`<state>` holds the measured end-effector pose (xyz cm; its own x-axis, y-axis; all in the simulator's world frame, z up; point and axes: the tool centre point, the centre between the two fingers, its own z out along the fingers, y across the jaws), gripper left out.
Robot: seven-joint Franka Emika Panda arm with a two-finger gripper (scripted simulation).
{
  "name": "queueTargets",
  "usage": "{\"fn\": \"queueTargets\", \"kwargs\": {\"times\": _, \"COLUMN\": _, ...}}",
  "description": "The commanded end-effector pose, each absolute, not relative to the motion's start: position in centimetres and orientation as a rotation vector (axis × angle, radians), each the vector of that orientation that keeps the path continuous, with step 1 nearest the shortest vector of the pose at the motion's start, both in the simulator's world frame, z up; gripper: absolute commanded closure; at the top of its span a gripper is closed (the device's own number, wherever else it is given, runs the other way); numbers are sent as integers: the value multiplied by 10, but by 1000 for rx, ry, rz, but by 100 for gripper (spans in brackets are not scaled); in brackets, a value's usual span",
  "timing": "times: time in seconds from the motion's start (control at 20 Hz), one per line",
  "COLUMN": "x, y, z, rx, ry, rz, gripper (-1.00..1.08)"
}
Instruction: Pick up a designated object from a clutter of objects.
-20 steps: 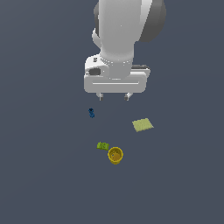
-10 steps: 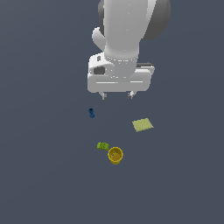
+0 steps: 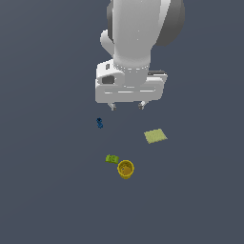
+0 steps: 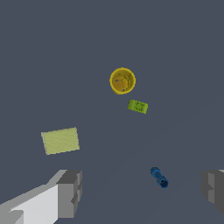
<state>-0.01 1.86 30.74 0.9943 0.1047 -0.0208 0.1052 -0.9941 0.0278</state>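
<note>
The designated object is a tiny bright green block [image 3: 112, 158] [image 4: 138, 106] lying on the dark floor, right beside a round yellow cup [image 3: 125, 168] [image 4: 122, 81]. These belong to the clutter of objects, along with a flat yellow-green pad [image 3: 155, 136] [image 4: 60, 140] and a small dark blue piece [image 3: 99, 123] [image 4: 159, 177]. My gripper [image 3: 127, 106] [image 4: 142, 192] hangs high above the floor, open, with nothing between its fingers. It is well apart from the green block; the blue piece shows between the fingers in the wrist view.
The dark floor spreads flat around the small items. The white arm fills the upper middle of the exterior view.
The arm has shifted a little toward the exterior view's right and slightly downward. The items on the floor have not moved.
</note>
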Motion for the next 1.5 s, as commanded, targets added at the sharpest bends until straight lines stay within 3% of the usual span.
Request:
{"fn": "queueTargets", "kwargs": {"times": 0.0, "x": 2, "y": 17, "z": 303, "rx": 3104, "ry": 201, "rz": -31, "gripper": -92}}
{"fn": "queueTargets", "kwargs": {"times": 1.45, "x": 50, "y": -23, "z": 182, "rx": 2860, "ry": 1194, "rz": -52, "gripper": -92}}
